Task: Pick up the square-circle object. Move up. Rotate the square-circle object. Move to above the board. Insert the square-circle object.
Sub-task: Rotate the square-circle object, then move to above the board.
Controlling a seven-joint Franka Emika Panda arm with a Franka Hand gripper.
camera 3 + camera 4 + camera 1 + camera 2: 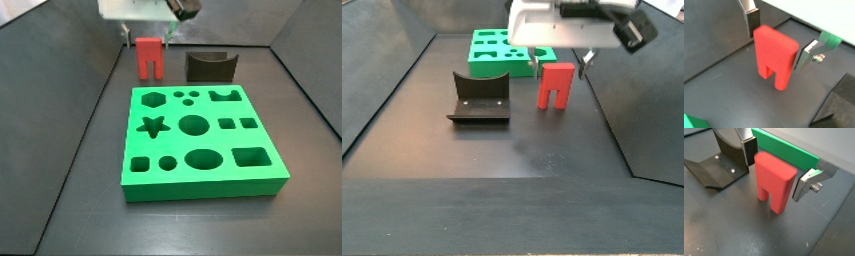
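Note:
The square-circle object (777, 67) is a small red block with two short legs. It stands upright, legs down, on the dark grey floor in both side views (147, 58) (556, 85). My gripper (776, 50) comes down over it from above, and its silver fingers (749, 153) are on either side of the block near the top, open. The board (201, 140) is a bright green slab with shaped cut-outs. It lies flat a short way from the block, its edge showing just behind the gripper in a wrist view (784, 150).
The fixture (210, 66) stands on the floor beside the red block, also shown in a side view (476, 100). Raised tray walls (80, 120) border the floor on both sides.

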